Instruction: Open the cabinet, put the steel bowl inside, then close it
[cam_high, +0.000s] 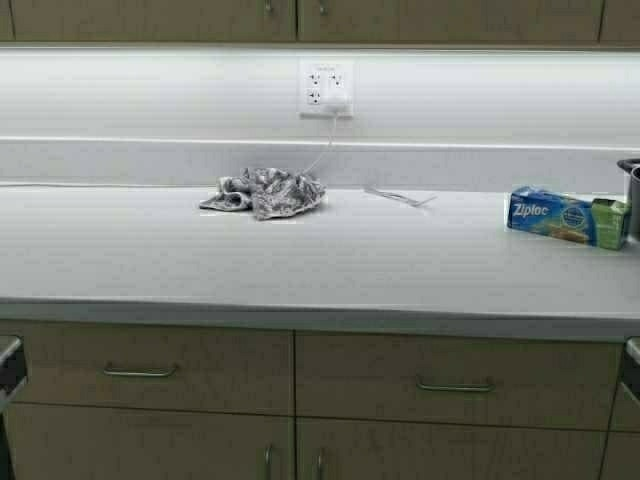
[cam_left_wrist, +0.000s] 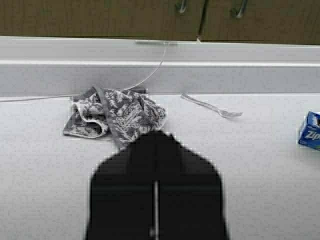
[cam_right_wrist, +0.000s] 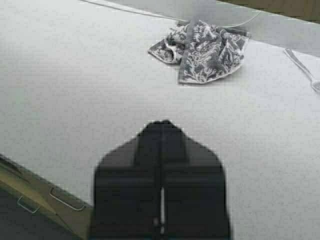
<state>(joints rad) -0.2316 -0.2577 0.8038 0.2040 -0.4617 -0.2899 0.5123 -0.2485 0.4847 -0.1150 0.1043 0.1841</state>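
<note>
The cabinet (cam_high: 300, 18) shows only as the bottom edge of two tan doors above the backsplash, both shut, with its handles also in the left wrist view (cam_left_wrist: 200, 17). The steel bowl is out of view. My left gripper (cam_left_wrist: 156, 135) is shut and empty, held back in front of the counter, facing a crumpled patterned towel (cam_left_wrist: 115, 115). My right gripper (cam_right_wrist: 162, 122) is shut and empty, held back in front of the counter, well short of the towel (cam_right_wrist: 202, 50). Only dark bits of both arms show at the high view's lower corners.
On the white counter (cam_high: 330, 270) lie the towel (cam_high: 265, 192), a fork (cam_high: 400, 197) and a blue Ziploc box (cam_high: 565, 217). A dark pot edge (cam_high: 631, 185) shows at the far right. A wall outlet (cam_high: 326, 88) has a cord. Base cabinets (cam_high: 300, 375) are below.
</note>
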